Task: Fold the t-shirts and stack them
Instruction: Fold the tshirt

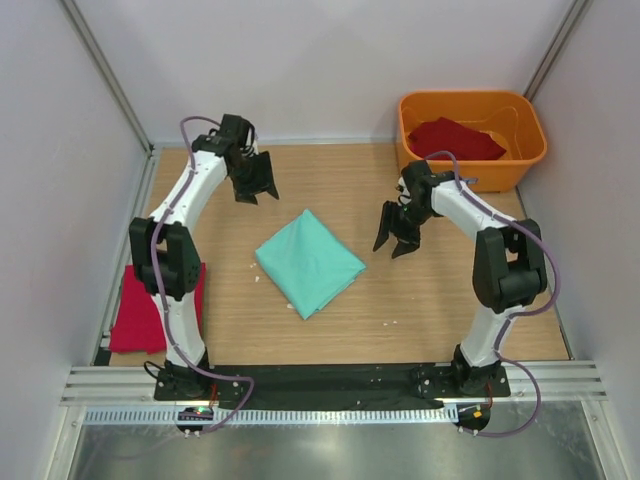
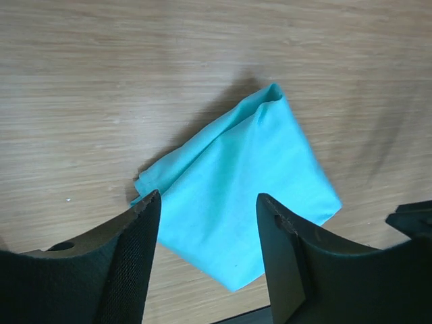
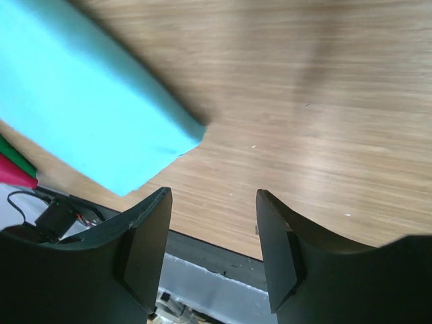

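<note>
A folded mint-green t-shirt [image 1: 308, 262] lies as a tilted square in the middle of the table; it also shows in the left wrist view [image 2: 250, 196] and the right wrist view [image 3: 81, 115]. A folded deep red t-shirt [image 1: 135, 308] lies at the table's left edge, partly behind the left arm. Another red t-shirt [image 1: 455, 138] lies crumpled in the orange tub [image 1: 525, 155]. My left gripper [image 1: 255, 185] hangs open and empty above the table behind the green shirt. My right gripper [image 1: 397, 243] is open and empty, just right of the shirt.
The orange tub stands at the back right corner. White walls and metal frame posts close in the table on three sides. A black strip and metal rail [image 1: 330, 385] run along the near edge by the arm bases.
</note>
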You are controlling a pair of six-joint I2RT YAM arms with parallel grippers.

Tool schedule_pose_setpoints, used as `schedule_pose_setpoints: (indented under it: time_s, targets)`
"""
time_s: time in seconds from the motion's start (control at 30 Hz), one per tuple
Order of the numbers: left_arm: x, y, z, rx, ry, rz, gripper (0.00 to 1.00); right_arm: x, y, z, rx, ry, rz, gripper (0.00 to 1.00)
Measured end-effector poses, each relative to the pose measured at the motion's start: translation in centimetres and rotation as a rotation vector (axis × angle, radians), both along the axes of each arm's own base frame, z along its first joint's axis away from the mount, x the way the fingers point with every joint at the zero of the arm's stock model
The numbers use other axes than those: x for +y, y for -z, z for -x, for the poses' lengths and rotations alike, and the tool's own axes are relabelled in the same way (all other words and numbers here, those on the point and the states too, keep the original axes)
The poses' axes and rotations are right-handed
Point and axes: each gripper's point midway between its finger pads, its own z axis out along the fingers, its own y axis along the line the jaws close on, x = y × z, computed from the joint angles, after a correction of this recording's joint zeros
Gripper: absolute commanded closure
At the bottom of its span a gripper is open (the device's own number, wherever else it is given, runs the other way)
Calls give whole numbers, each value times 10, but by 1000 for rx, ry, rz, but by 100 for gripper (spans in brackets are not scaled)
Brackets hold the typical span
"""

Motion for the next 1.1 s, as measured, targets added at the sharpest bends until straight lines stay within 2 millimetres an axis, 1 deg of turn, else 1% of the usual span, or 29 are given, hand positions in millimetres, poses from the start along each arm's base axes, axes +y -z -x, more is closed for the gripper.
schedule_pose_setpoints:
  time_s: [0.07, 0.13, 0.17, 0.23, 0.27, 0.3, 0.33, 0.43, 0.5, 0.53, 0.6, 0.7, 0.73, 0.8, 0.83, 0.87, 0.9, 0.93, 0.97, 1.03, 1.1]
  targets:
    - [2, 11, 5, 11, 20, -6, 41, 8, -12, 3, -43, -25, -17, 41]
    - [3, 36, 11, 54, 32, -19, 42, 23, -18, 11, -68, -60, -52, 42]
    - [5, 52, 15, 91, 39, -30, 45, 33, -19, 17, -73, -83, -72, 44]
    - [6, 82, 22, 158, 49, -42, 46, 47, -13, 29, -62, -112, -99, 51]
    - [6, 95, 26, 189, 51, -43, 48, 53, -7, 38, -41, -126, -110, 58]
    - [5, 106, 29, 212, 53, -39, 49, 55, -1, 45, -25, -134, -114, 61]
    - [4, 116, 33, 234, 51, -31, 50, 55, 5, 52, -7, -135, -112, 65]
    - [0, 130, 51, 284, 31, -5, 52, 45, 21, 70, 43, -114, -97, 68]
    - [-5, 129, 64, 288, 7, 20, 53, 38, 26, 81, 58, -100, -88, 70]
    - [-7, 127, 74, 287, -3, 32, 55, 35, 30, 87, 63, -93, -85, 71]
    - [-17, 127, 102, 310, -14, 48, 56, 33, 30, 93, 53, -84, -92, 71]
    - [-41, 123, 152, 353, 10, 58, 55, 29, 35, 102, 54, -75, -92, 69]
    - [-51, 121, 167, 358, 24, 64, 55, 27, 37, 105, 57, -73, -91, 65]
    - [-68, 111, 194, 357, 64, 89, 50, 24, 39, 109, 63, -70, -90, 57]
    - [-70, 104, 205, 351, 69, 97, 48, 23, 39, 110, 58, -71, -91, 47]
    - [-69, 98, 210, 343, 67, 102, 44, 21, 37, 113, 52, -69, -93, 44]
    - [-67, 90, 213, 329, 58, 108, 43, 19, 35, 116, 34, -73, -98, 41]
    - [-63, 82, 211, 308, 41, 112, 43, 17, 31, 120, 21, -74, -103, 37]
    - [-58, 72, 206, 272, 25, 122, 41, 16, 27, 123, 7, -76, -108, 37]
    - [-51, 59, 200, 227, 1, 137, 40, 14, 19, 127, -34, -82, -125, 35]
    - [-44, 50, 193, 190, -25, 156, 38, 12, 15, 131, -56, -85, -134, 35]
